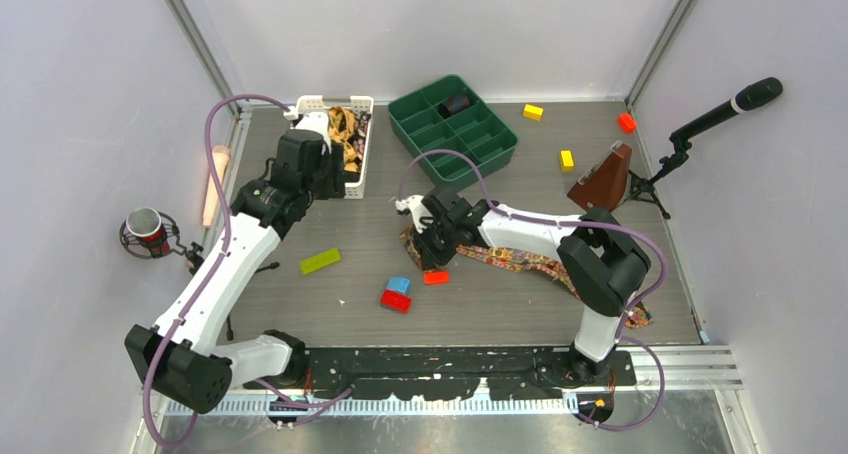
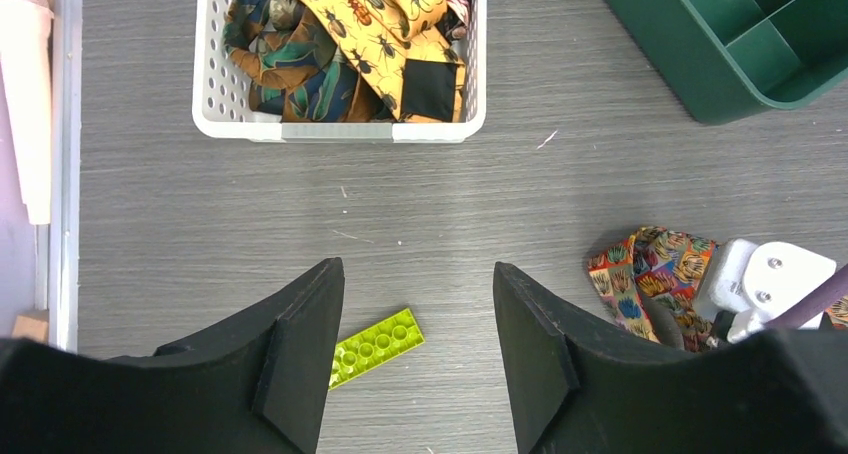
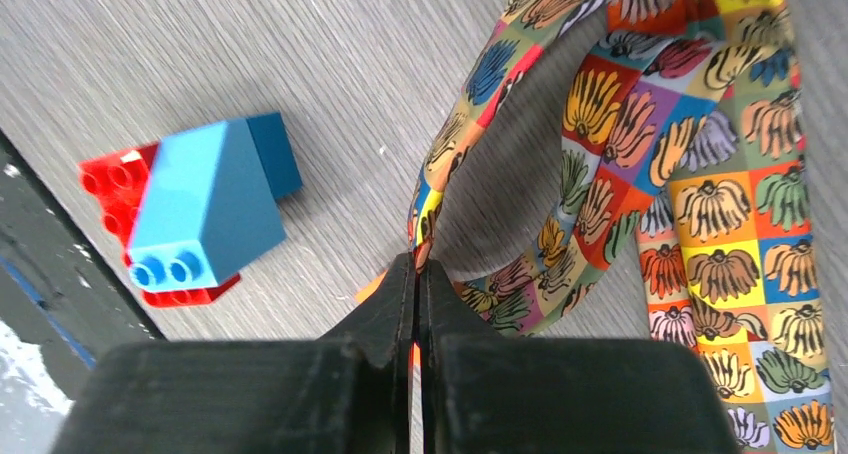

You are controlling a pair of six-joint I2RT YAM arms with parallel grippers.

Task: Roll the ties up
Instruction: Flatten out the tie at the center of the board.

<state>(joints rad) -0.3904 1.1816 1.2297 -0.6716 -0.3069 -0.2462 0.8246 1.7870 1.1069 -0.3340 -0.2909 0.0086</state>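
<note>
A patchwork-patterned tie (image 1: pixel 520 259) lies across the table from the middle toward the right arm's base. Its near end is folded into a loop (image 3: pixel 600 174). My right gripper (image 3: pixel 418 264) is shut on the edge of that loop, pinching the fabric between its fingertips. The same tie end (image 2: pixel 650 274) shows beside the right wrist in the left wrist view. More ties (image 2: pixel 350 44), yellow with beetles and dark leafy, are heaped in the white basket (image 2: pixel 340 131). My left gripper (image 2: pixel 418 304) hovers open and holds nothing, on the near side of the basket.
A lime flat brick (image 2: pixel 378 346) lies below the left gripper. Blue (image 3: pixel 205 199) and red blocks (image 3: pixel 110 179) sit just left of the right gripper. A green divided tray (image 1: pixel 455 124) stands at the back, with yellow and red blocks (image 1: pixel 566 159) and a brown stand (image 1: pixel 603 179) to its right.
</note>
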